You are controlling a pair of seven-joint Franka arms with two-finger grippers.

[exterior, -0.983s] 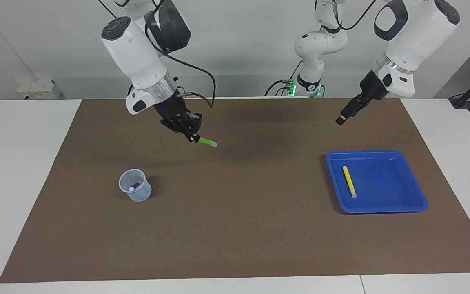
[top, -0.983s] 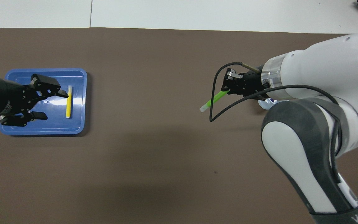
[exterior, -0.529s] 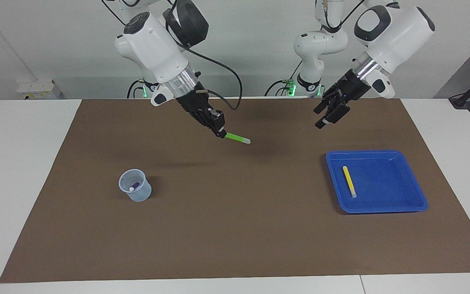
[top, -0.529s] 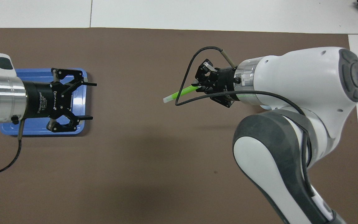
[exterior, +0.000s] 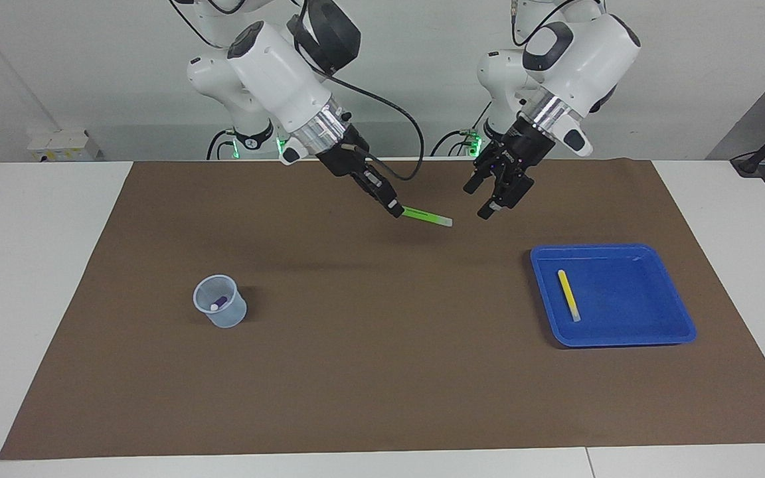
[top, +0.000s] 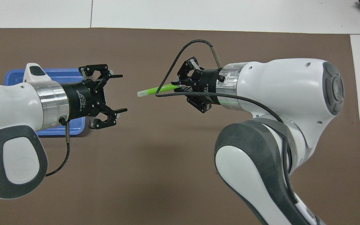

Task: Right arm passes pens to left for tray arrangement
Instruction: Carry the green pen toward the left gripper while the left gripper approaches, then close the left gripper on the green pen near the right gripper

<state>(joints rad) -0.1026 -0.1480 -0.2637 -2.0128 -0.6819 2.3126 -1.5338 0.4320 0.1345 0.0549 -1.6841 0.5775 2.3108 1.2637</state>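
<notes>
The right gripper (exterior: 396, 211), in the upper middle of the facing frame, has its jaws clamped on one end of the green pen (exterior: 427, 216), which sticks out nearly level over the brown mat (exterior: 382, 372), its pale tip aimed at the left gripper (exterior: 497, 197). That gripper hangs just beside the pen's free end with its jaws spread wide, not yet touching it; in the overhead frame a clear gap shows between the tip and the open fingers (top: 117, 76).

The step in hand looks like the mid-air handover of the second pen. To do it well, the left gripper should slide in so that the free half of the pen runs between its fingers, well clear of the right gripper's fingertips, then close squarely across the barrel. The right arm should hold steady and let go only once the left grip is firm; an early release would drop the pen onto the mat. The pen is slim and smooth, so a grip near its very tip may let it pivot.

The blue tray (exterior: 655, 335) sits at the middle right of the facing frame with the yellow pen (exterior: 568, 295) lying in it. The purple pen (exterior: 218, 303) rests in the translucent cup (exterior: 220, 317) at the lower left.
</notes>
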